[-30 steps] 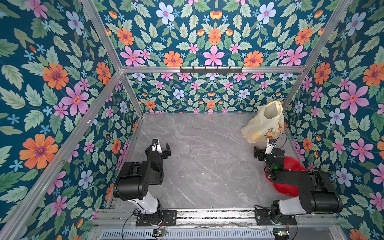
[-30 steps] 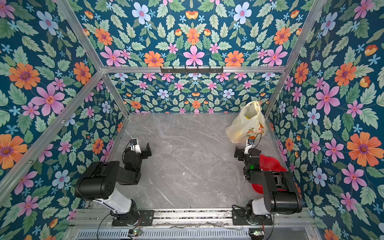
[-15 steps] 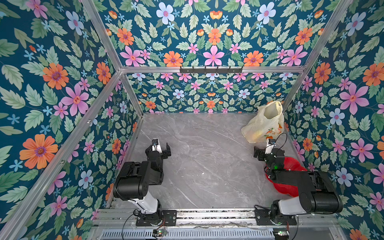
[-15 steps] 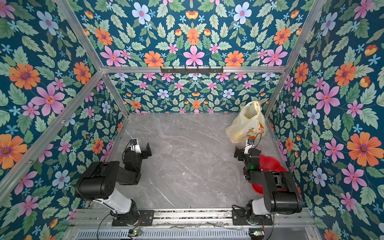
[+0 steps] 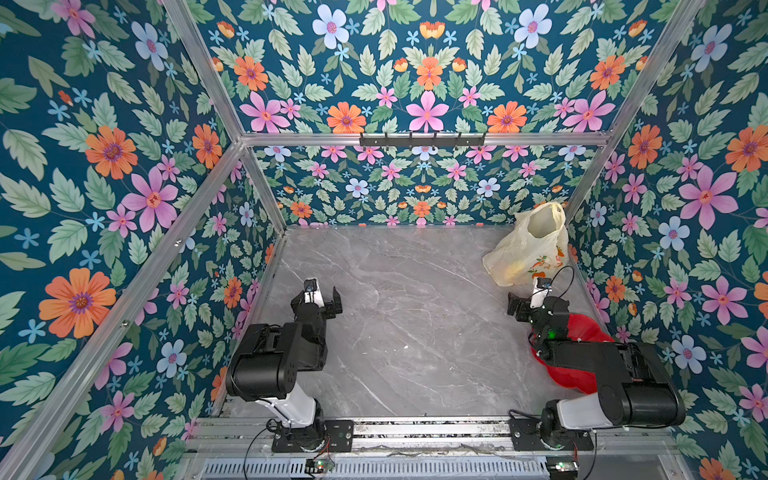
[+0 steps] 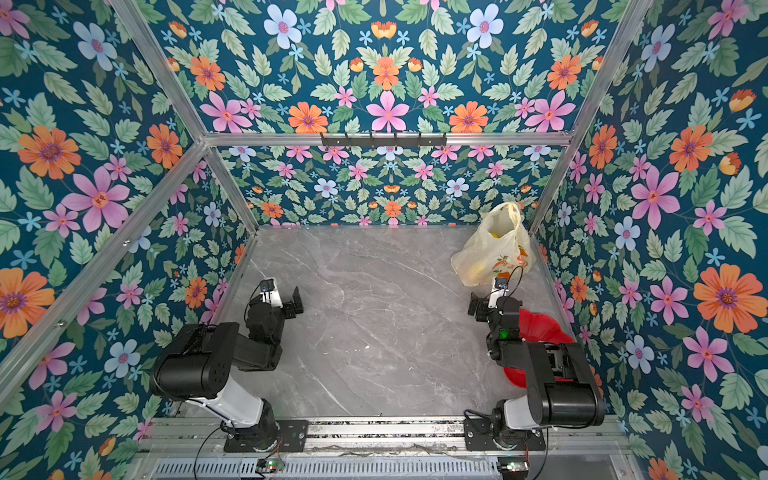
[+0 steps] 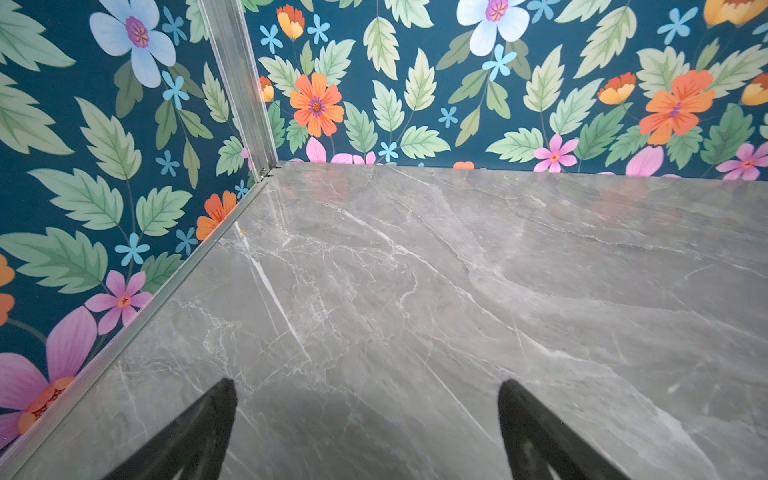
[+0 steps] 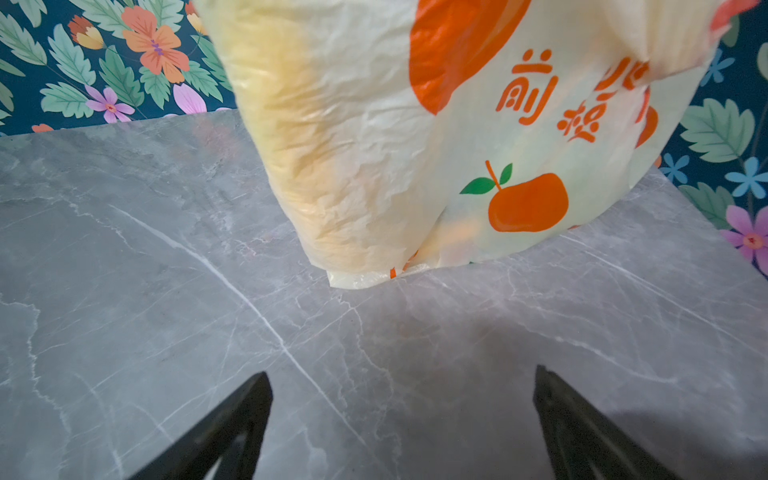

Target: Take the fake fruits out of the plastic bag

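Right gripper (image 8: 401,374) has its two black fingers spread wide, and nothing is between them; only the grey marble-pattern table (image 5: 415,332) shows in the gap. It points at the thin, crinkly, pale-yellow plastic bag (image 8: 395,145) and is near its bottom edge, but it does not touch it.

Left gripper (image 7: 366,381) is also wide open and holds nothing. It is low over the left side of the table, well apart from the bag, and faces the far left corner of the flowered walls (image 7: 104,166).

In both top views the plastic bag (image 5: 523,253) stands in the far right corner of the table, close to the right wall. Its mouth is open and turned upward. Orange fruit pictures with green leaves and orange characters are printed on its side.

The small glossy fake fruits (image 5: 513,271) are inside the bag. Only dim yellow shapes show through the film low on its side, and in a top view one small yellow piece (image 6: 494,235) shows in the mouth. I cannot tell which fruits they are.

A red flower-shaped plate (image 5: 590,328) lies at the right edge of the table, nearer to the robot than the bag. The right arm covers part of it.
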Controlling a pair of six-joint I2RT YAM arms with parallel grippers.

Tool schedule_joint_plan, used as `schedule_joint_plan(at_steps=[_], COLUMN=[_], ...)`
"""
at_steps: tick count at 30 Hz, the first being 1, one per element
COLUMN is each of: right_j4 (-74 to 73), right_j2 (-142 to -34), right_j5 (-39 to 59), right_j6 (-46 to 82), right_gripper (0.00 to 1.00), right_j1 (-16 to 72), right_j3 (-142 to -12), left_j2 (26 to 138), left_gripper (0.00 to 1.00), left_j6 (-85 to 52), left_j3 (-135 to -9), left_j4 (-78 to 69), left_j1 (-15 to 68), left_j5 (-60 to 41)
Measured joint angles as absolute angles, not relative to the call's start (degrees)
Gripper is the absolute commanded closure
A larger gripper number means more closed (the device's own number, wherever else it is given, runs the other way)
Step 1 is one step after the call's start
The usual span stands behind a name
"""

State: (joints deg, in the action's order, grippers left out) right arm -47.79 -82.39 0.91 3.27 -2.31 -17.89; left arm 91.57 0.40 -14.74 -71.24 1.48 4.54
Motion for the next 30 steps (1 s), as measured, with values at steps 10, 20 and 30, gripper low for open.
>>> schedule_joint_plan(at_steps=[10,20,30], right_j4=[-43.0,-12.4,9.3], right_j2=[-71.3,-43.3,-29.3], right_j5=[1.2,-3.6,-7.7], right_j6=[2.9,16.0,27.0], right_gripper=[0.01,0.01,0.01], right_j1=[-1.8,1.3,0.5], right_j3=[-17.5,-29.2,-30.9], left_j2=[67.4,46.8,44.2], left_gripper=[0.00,0.00,0.00], left_j6=[-0.2,-24.7,-36.0], left_j3=[-12.5,-25.5,-25.5], left_j4=[-61.6,-22.9,-0.4], left_j1=[5.3,5.3,5.2], left_j5=[5.9,9.6,7.9])
